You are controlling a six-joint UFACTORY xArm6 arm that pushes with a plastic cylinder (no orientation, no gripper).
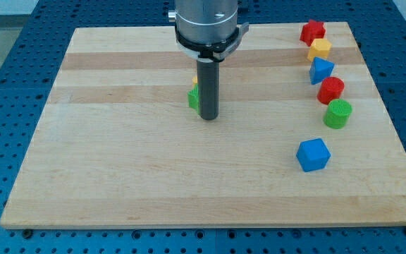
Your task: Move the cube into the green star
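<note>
The blue cube (312,154) lies on the wooden board toward the view's lower right. A green block (193,98), its shape mostly hidden by the rod, sits near the board's middle top, with a sliver of a yellow block (195,81) just above it. My tip (208,116) rests on the board right beside the green block, on its right, touching or nearly so. The cube is far to the right of and below the tip.
A column of blocks runs down the view's right side: a red star (313,31), a yellow block (320,49), a blue triangle (321,70), a red block (330,90), a green cylinder (337,113). The board's edge (210,224) meets a blue pegboard.
</note>
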